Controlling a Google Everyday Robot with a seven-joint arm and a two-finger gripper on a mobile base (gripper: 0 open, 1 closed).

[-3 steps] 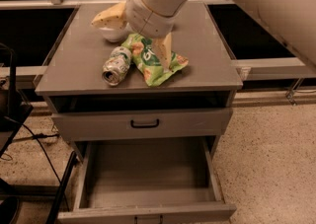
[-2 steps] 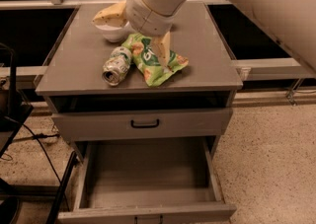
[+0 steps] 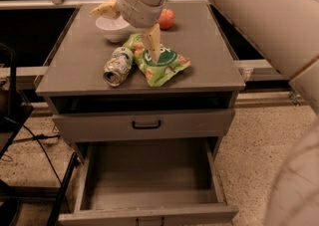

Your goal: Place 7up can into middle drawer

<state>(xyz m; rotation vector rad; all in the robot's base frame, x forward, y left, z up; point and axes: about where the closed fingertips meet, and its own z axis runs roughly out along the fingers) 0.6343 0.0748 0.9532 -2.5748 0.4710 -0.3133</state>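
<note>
7up can point(image 3: 118, 65) lies sideways, top frontward, tool point(image 3: 129, 26) just behind.

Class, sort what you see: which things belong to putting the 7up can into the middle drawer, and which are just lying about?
For the job: 7up can, on its side; middle drawer, pulled open; gripper, open, above the cabinet top.
Lying about: crisp bag, white bowl, round orange-red fruit.
</note>
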